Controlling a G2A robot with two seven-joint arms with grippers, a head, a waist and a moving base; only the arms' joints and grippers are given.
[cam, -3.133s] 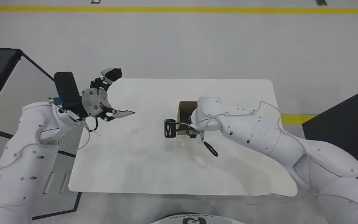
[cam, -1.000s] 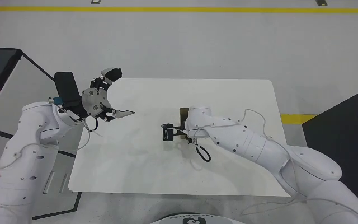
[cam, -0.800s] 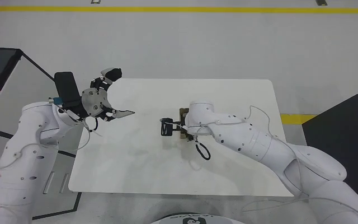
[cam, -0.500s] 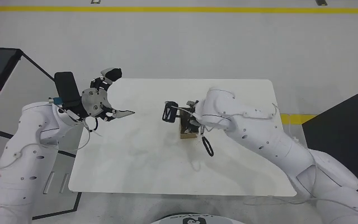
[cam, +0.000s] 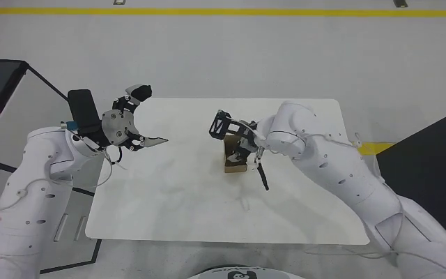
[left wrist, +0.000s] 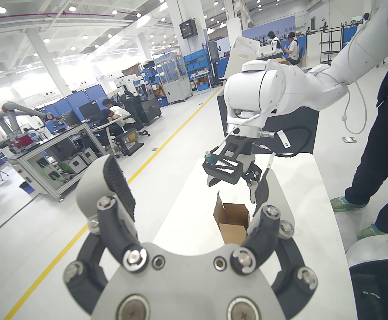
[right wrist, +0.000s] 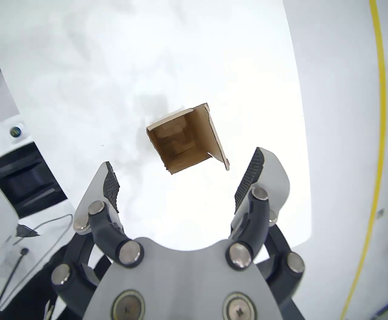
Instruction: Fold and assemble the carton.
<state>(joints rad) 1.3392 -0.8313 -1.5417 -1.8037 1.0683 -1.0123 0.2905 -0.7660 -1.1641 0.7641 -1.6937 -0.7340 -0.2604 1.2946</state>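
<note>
Where the carton stands, the table is white.

No legible print (carton plain, banner unreadable).

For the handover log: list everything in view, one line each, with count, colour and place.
brown cardboard carton: one, brown, upright and open-topped near the middle of the table, one flap raised
white rectangular table: one, white, under the carton
yellow floor line: one, yellow, on the grey floor beyond the table's far edge
left gripper: one, black and silver, open, by the table's left edge
right gripper: one, black and silver, open, above the carton, not touching it
</note>
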